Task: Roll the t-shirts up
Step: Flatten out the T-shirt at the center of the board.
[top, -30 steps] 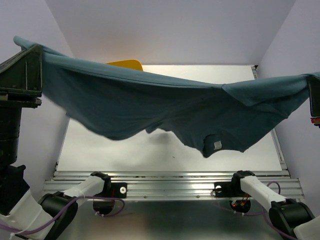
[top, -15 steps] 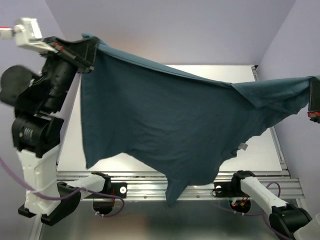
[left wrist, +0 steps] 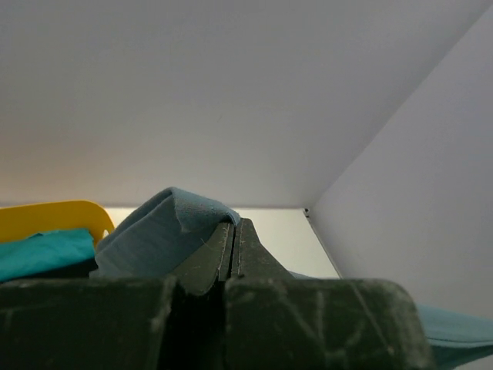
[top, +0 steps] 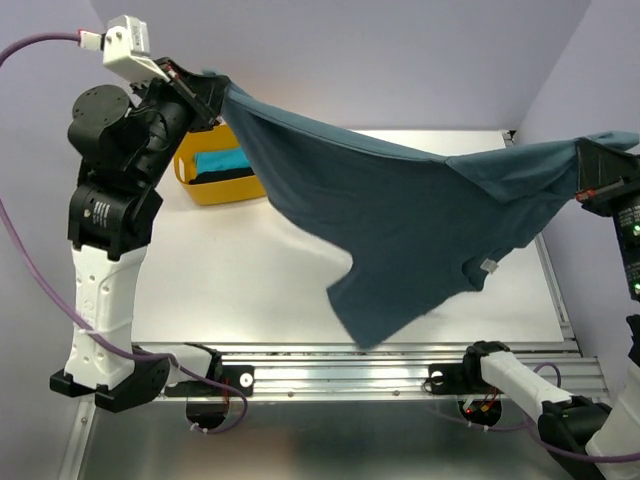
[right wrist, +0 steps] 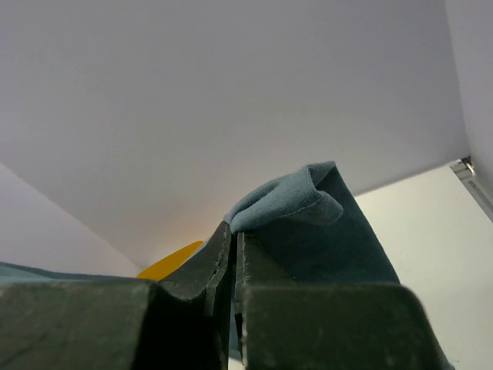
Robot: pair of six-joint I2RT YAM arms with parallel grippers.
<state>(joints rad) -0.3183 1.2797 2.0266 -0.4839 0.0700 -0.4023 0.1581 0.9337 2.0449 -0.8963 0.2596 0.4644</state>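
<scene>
White flat table (top: 250,265), edged along the near side by a ribbed metal rail (top: 340,358), a yellow plastic tub (top: 214,188) set directly upon its far left part, close to the back edge.

The left tool (left wrist: 234,233) has its dark jaws pressed together on a bunched fold of soft slate-blue cloth shirt (left wrist: 158,231). Farther left, bright turquoise cloth (left wrist: 38,253) sits against a yellow plastic tub (left wrist: 54,214).
</scene>
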